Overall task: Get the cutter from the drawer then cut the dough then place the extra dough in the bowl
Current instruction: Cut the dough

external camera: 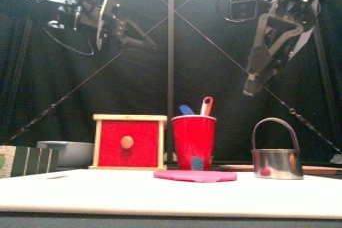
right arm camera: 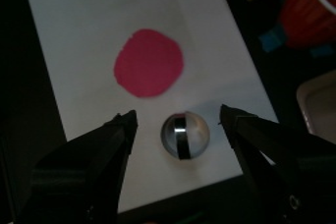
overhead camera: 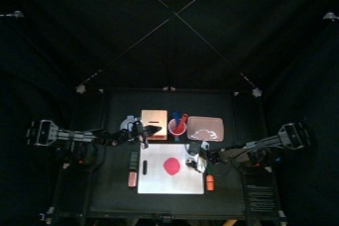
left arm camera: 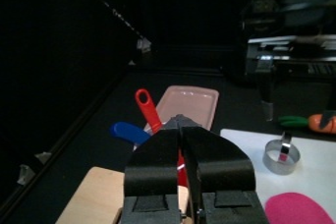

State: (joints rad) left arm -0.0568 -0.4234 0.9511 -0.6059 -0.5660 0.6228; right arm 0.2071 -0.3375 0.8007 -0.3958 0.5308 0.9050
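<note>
A flat pink dough [overhead camera: 172, 165] lies on the white cutting board [overhead camera: 150, 180]. The round metal cutter [right arm camera: 183, 134] with its wire handle [external camera: 275, 124] stands on the board beside the dough [right arm camera: 149, 61]. My right gripper [right arm camera: 178, 114] hangs open above the cutter, one jaw on each side, not touching it. In the front view it [external camera: 254, 84] is well above the table. My left gripper [left arm camera: 182, 133] is shut on nothing, high over the pale wooden box [external camera: 130, 142], whose red drawer front sits flush.
Behind the board stand the red cup [external camera: 194, 140] with a blue and a red knife and the pink tray [overhead camera: 207, 128]. A grey vessel [external camera: 62, 155] sits left of the box. A green block and a small pink block lie at the board's left edge [overhead camera: 131, 178] and an orange toy carrot at its right edge [overhead camera: 208, 181].
</note>
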